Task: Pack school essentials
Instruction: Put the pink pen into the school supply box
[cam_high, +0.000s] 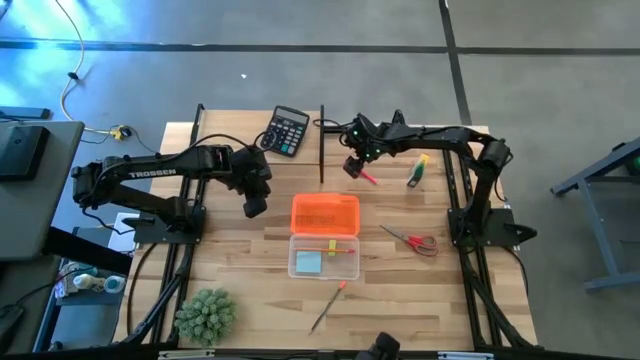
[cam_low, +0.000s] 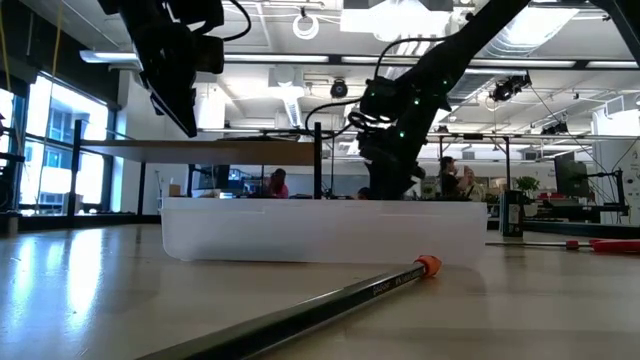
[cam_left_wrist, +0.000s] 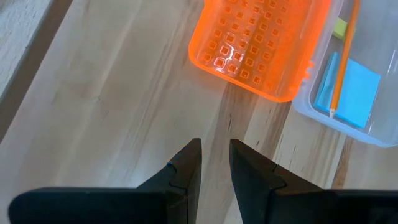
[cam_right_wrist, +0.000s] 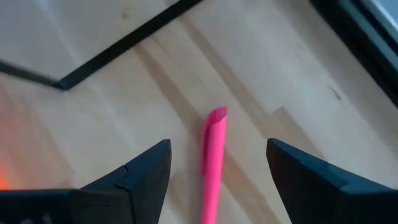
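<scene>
My right gripper (cam_high: 354, 167) (cam_right_wrist: 217, 162) is open wide just over the table. Its fingers stand on either side of the pink pen (cam_right_wrist: 211, 168) (cam_high: 369, 178), which lies flat on the wood, and they do not touch it. My left gripper (cam_high: 255, 205) (cam_left_wrist: 214, 158) hovers left of the orange lid (cam_left_wrist: 258, 43), open by only a narrow gap and holding nothing. The clear box (cam_high: 323, 258) holds the pale blue note pad (cam_left_wrist: 354, 87), an orange pencil (cam_left_wrist: 343, 56) and a small yellow-green eraser (cam_high: 332, 246). The crayon box (cam_high: 418, 170), scissors (cam_high: 412, 240) and a dark pencil (cam_high: 328, 305) lie on the table.
The black calculator (cam_high: 287, 130) sits at the far edge and the spiky green plant (cam_high: 205, 315) at the near left corner. A thin black rod (cam_high: 321, 150) stands just left of my right gripper. Bare wood lies between the box and the scissors.
</scene>
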